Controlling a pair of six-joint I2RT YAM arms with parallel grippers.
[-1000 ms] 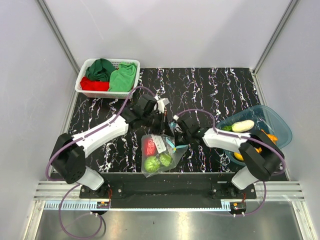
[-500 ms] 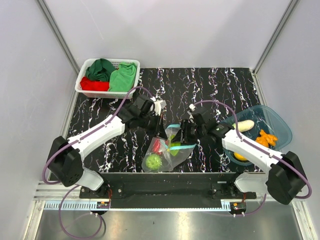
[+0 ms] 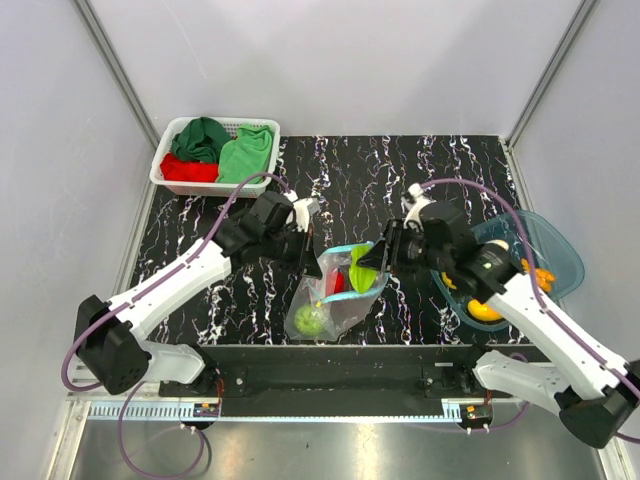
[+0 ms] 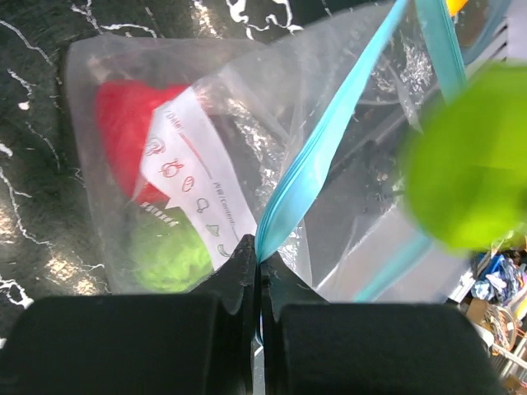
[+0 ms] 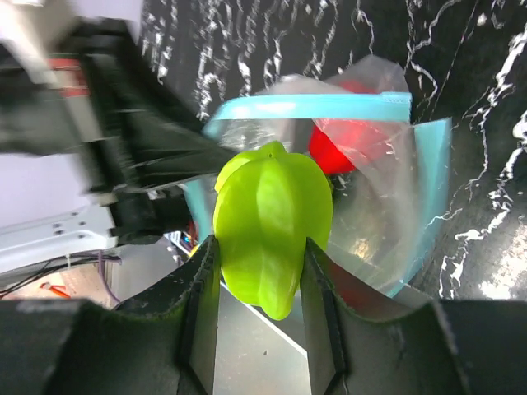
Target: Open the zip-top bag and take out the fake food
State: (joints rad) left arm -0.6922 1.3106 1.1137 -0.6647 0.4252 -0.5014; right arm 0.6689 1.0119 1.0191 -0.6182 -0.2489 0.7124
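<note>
The clear zip-top bag (image 3: 340, 300) hangs open near the table's front middle. My left gripper (image 4: 258, 262) is shut on its light blue zip strip (image 4: 317, 169) and holds that edge up. Inside the bag lie a red piece (image 4: 123, 123) and a round green piece (image 4: 169, 255) of fake food. My right gripper (image 5: 257, 247) is shut on a lime-green fake food piece (image 5: 272, 218), held just above the bag's open mouth (image 5: 329, 107). From the top view that green piece (image 3: 361, 268) sits at the bag's right rim, right gripper (image 3: 378, 262) beside it.
A translucent teal tub (image 3: 566, 250) at the right edge holds a yellow piece (image 3: 483, 312) and an orange piece (image 3: 543, 275), partly under my right arm. A white basket (image 3: 165, 165) with red and green cloths stands at the back left.
My right gripper has lifted up and to the right out of the bag with the lime-green piece. The left gripper has kept its hold and the bag's mouth now stands wider.
</note>
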